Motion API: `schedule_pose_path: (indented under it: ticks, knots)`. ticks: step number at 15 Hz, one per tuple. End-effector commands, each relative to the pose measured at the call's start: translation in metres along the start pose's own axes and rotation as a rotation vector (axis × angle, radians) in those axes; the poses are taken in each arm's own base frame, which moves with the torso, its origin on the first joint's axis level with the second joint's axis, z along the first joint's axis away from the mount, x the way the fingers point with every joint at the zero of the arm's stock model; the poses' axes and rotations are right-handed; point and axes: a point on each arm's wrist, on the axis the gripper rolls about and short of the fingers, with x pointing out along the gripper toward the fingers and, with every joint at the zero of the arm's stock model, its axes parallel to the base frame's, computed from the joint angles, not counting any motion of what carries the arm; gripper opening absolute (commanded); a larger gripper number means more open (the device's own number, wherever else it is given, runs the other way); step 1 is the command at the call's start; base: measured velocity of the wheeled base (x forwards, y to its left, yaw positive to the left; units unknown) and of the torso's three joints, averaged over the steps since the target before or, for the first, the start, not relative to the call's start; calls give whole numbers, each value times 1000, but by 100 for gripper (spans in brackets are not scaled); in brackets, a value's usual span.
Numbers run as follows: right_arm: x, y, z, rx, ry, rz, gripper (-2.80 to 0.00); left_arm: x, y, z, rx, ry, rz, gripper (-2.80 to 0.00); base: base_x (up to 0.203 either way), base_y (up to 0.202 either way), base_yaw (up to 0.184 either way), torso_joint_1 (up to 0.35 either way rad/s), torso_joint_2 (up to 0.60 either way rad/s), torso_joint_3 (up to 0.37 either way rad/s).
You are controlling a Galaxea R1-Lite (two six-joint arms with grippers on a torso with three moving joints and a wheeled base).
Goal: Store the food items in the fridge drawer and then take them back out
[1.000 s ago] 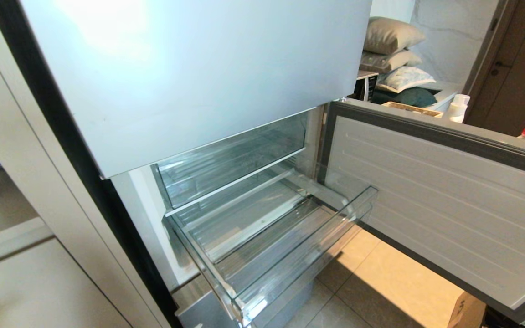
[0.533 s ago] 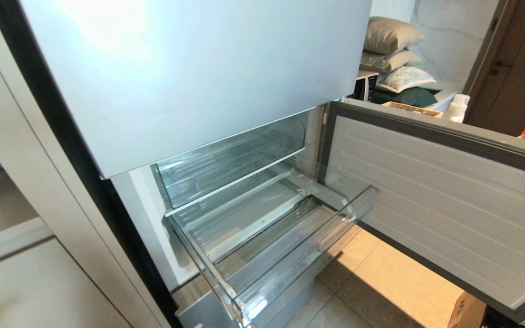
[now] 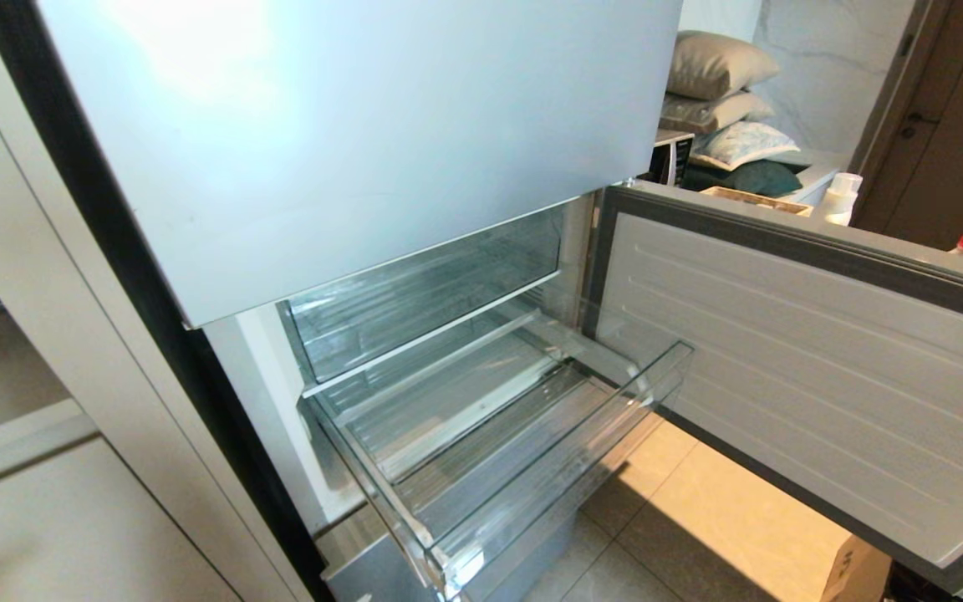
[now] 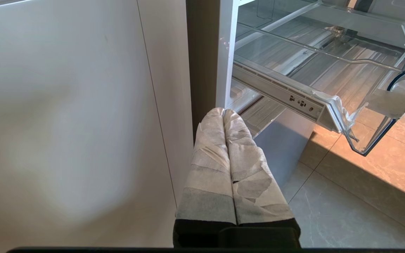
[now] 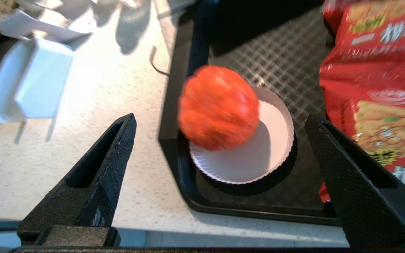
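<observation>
hovering with its black jaws spread wide and empty, the right gripper (image 5: pixel 220 123) sits above a round red-orange tomato-like food item (image 5: pixel 218 107) resting in a white paper cup (image 5: pixel 258 158) on a black tray (image 5: pixel 185 105), beside a red snack bag (image 5: pixel 374 77). over by the fridge, the wide shallow clear plastic drawer (image 3: pixel 548 464) stands pulled out with nothing in it, while the left gripper (image 4: pixel 223 111) hangs low beside it, tape-wrapped fingers (image 4: pixel 209 158) pressed together.

Right tool (image 5: pixel 220 123) wide; left tool (image 4: pixel 223 112) closed.
</observation>
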Motion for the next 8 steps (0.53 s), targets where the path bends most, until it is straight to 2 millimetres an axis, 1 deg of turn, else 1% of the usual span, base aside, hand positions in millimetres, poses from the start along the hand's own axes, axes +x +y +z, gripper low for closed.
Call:
schedule_pose_path:
  ticks: [1,2,5,8]
  knots:
    - [-23,15,18,-30,-66,16,0,0,0,0,0,1,1,-280,0,0,0,0,0,0]
    - [-34,21,24,-42,-96,12,0,0,0,0,0,1,-1,-280,0,0,0,0,0,0]
    - [-76,37,40,-68,-209,-81,0,0,0,0,0,1,0,-280,0,0,0,0,0,0]
    - [-131,53,56,-88,-336,-176,0,0,0,0,0,1,1,-280,0,0,0,0,0,0]
